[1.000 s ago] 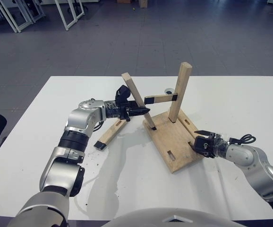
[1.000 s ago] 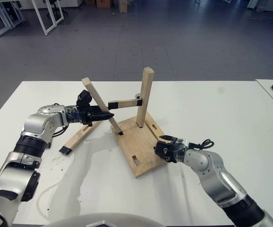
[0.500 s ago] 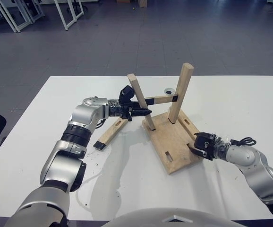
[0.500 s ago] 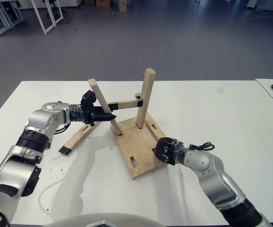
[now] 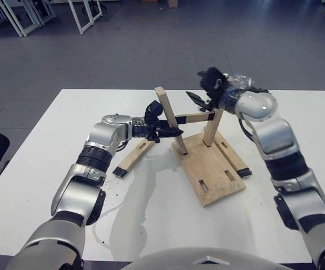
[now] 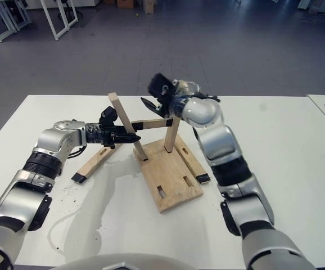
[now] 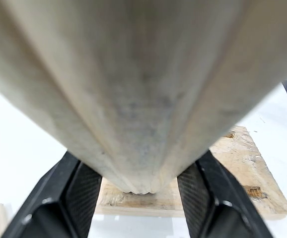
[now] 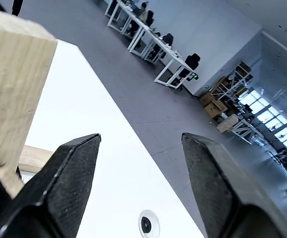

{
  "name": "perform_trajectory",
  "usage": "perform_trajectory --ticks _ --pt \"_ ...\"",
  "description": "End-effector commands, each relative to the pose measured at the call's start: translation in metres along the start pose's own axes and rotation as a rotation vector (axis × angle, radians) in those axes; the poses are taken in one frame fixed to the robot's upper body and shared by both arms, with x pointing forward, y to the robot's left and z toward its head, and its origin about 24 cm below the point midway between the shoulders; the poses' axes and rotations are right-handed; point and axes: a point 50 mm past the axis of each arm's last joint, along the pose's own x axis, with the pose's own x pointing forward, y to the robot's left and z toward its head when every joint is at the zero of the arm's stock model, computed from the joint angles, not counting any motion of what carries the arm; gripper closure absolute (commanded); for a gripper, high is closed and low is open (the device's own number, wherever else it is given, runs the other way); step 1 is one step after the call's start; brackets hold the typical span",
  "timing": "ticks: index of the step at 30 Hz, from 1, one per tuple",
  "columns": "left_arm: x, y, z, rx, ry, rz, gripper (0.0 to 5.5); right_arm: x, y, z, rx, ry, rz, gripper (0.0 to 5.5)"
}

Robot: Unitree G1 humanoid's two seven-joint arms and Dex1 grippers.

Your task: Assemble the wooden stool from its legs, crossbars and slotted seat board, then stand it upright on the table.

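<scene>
While the left gripper point(image 5: 172, 131) clamps tight on the leaning leg point(image 5: 163, 101), the right gripper point(image 5: 200, 98) hangs part open beside the upright leg's point(image 5: 211, 130) top. A crossbar point(image 5: 192, 117) is fitted to the upright leg only; both legs stand on the seat board point(image 5: 210, 169) lying on the white table point(image 5: 297, 129).

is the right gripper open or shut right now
Open. The right gripper has its fingers partly spread with nothing between them; the upright leg ends beside one finger, ungripped.
</scene>
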Motion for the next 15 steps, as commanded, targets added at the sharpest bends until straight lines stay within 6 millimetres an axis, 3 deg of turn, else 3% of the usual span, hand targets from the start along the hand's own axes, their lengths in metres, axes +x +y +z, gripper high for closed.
perform_trajectory --ticks 1,9,12,15 --pt "0.012 -0.005 -0.075 -0.179 0.291 0.069 3.46 0.008 0.019 -0.040 -0.115 0.165 0.222 2.52" --pt "0.019 -0.010 -0.056 -0.125 0.263 0.084 3.46 -0.016 0.045 -0.090 -0.095 0.295 0.389 2.52" --pt "0.020 -0.008 -0.066 -0.101 0.407 0.108 3.46 -0.017 0.053 -0.087 -0.032 0.256 0.352 2.52" --pt "0.016 -0.007 -0.083 -0.124 0.514 0.116 3.46 -0.016 0.046 -0.075 -0.020 0.204 0.298 2.52"
